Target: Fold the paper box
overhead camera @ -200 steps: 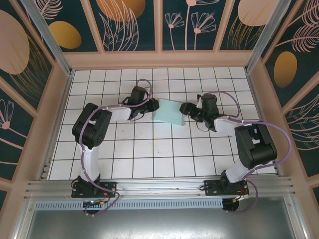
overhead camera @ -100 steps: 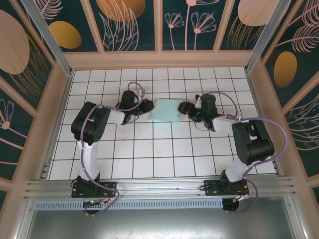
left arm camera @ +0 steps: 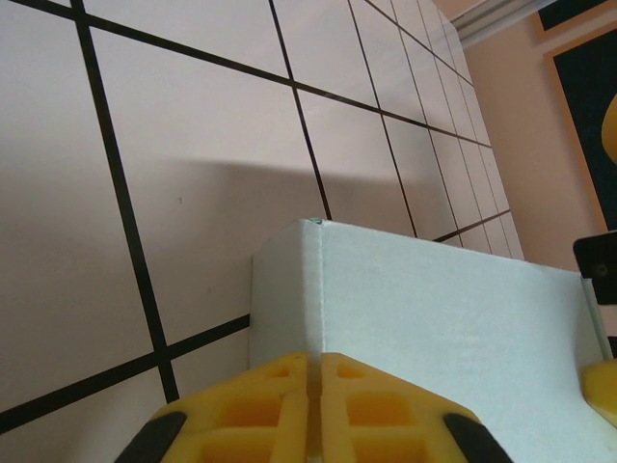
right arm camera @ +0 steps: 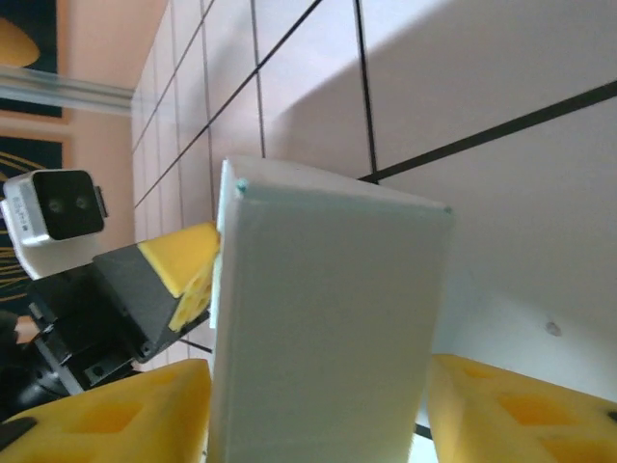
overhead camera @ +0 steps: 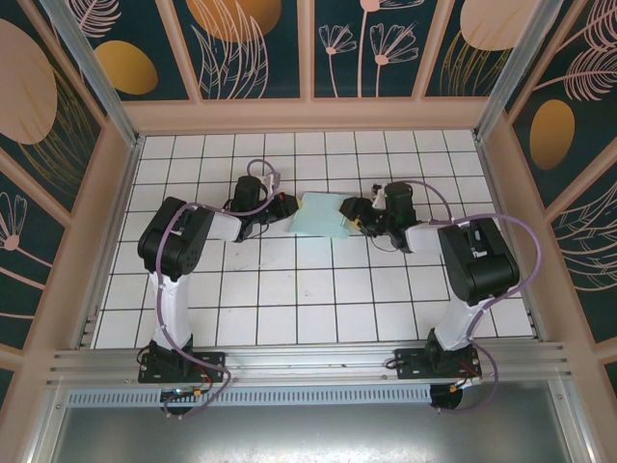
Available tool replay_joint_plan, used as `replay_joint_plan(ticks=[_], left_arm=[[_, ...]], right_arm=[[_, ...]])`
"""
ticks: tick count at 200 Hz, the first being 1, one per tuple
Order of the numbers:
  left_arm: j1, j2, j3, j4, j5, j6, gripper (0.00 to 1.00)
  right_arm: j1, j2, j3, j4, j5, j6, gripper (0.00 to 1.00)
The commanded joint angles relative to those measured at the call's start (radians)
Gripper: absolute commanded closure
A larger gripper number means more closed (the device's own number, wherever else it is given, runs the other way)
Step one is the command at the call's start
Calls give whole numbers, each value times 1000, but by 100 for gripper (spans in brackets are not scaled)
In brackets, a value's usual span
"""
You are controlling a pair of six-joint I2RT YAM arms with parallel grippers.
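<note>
The paper box (overhead camera: 321, 214) is a pale blue closed-looking block lying on the white tiles between both arms. My left gripper (overhead camera: 287, 205) sits at its left end. In the left wrist view the left gripper (left arm camera: 313, 359) is shut, its yellow tips pressed against a corner edge of the paper box (left arm camera: 453, 318). My right gripper (overhead camera: 353, 215) reaches over the right end. From the right wrist, the paper box (right arm camera: 323, 318) stands between the spread fingers of the right gripper (right arm camera: 318, 371). One finger (right arm camera: 116, 415) touches it; a thin gap shows beside the other finger (right arm camera: 521, 405).
The tiled floor (overhead camera: 289, 289) is bordered by a pale frame, with a back wall (overhead camera: 308, 114) and side walls (overhead camera: 114, 222). A metal rail (overhead camera: 308, 362) runs along the near edge by the arm bases. The left gripper's yellow tip (right arm camera: 188, 265) appears behind the box.
The right gripper has slid left over the box's end and its jaws have narrowed around it. The left gripper moved left, then held; the box shifted slightly toward the back.
</note>
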Motion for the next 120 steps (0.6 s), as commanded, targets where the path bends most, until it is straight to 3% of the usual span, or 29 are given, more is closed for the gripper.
replay_joint_plan(ticks=[1, 43, 54, 74, 97, 120], left_arm=[[2, 39, -39, -13, 11, 2, 86], [0, -83, -167, 125, -105, 68, 66], [-1, -113, -199, 197, -100, 73, 47], [-23, -164, -259, 354, -74, 108, 32], [-82, -261, -327, 442, -167, 251, 18], [-154, -357, -367, 445, -335, 455, 2]], right_arm=[[5, 15, 35, 94, -42, 58, 50], [-14, 0, 21, 97, -50, 65, 67], [-20, -11, 20, 90, -48, 64, 68], [-28, -30, 14, 81, -53, 65, 68], [-44, -62, 12, 44, -48, 44, 68], [-62, -102, 8, -1, -38, 20, 68]])
